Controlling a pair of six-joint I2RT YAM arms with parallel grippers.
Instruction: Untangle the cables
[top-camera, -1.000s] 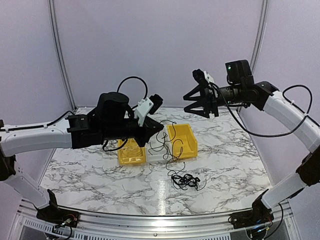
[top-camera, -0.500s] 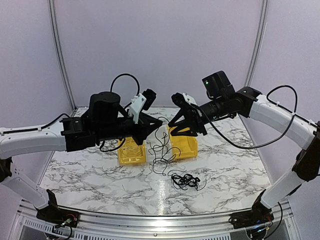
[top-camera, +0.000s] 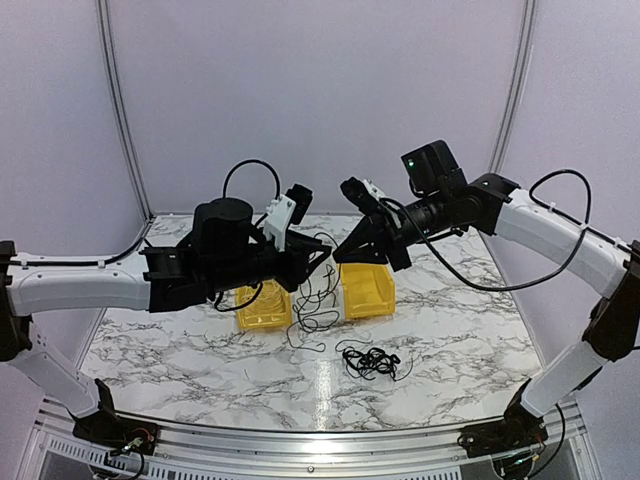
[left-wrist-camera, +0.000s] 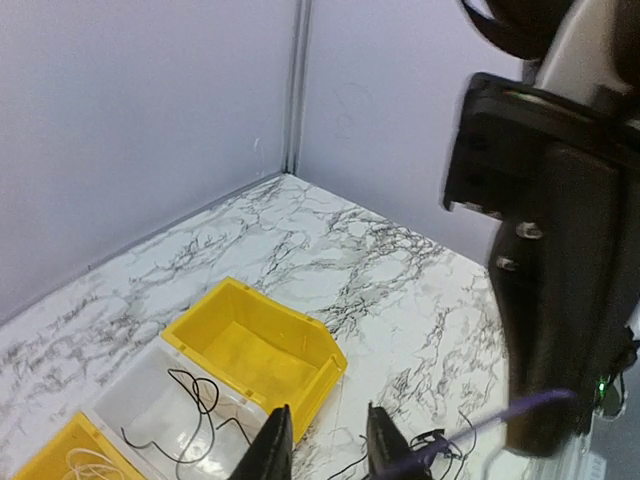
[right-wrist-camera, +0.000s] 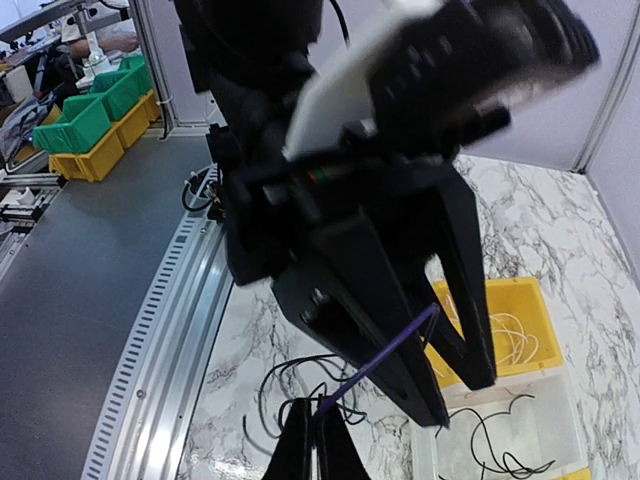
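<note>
Reaching in from the left, the left arm (top-camera: 90, 280) stretches over the marbled surface (top-camera: 470, 300) and holds the left end effector (left-wrist-camera: 326, 430) well above it. Its two fingers (left-wrist-camera: 272, 445) stand a little apart, and a purple cable (right-wrist-camera: 380, 357) runs right beside one finger, though whether it is gripped there I cannot tell. Below that arm sits a yellow bin (top-camera: 262, 320) with a pale whitish cable (right-wrist-camera: 510, 335) coiled inside, and just beside it a clear bin (left-wrist-camera: 120, 395) holding a loop of black cable (left-wrist-camera: 195, 400). Over this middle bin a loose bunch of black cables (top-camera: 315, 295) dangles from the spot where the two end effectors nearly meet, its lowest loops reaching down in front of the bins. Nearer the front edge, slightly to the right, a small black tangle (top-camera: 370, 362) lies flat on the surface, apart from the hanging bunch. A second yellow bin (top-camera: 370, 300) stands to the right of the clear one. Above it the right end effector (right-wrist-camera: 318, 430) is pinched tight on the purple cable, which stretches taut from its fingertips to the left one, and the right arm (top-camera: 545, 225) slopes down to it from the right.
</note>
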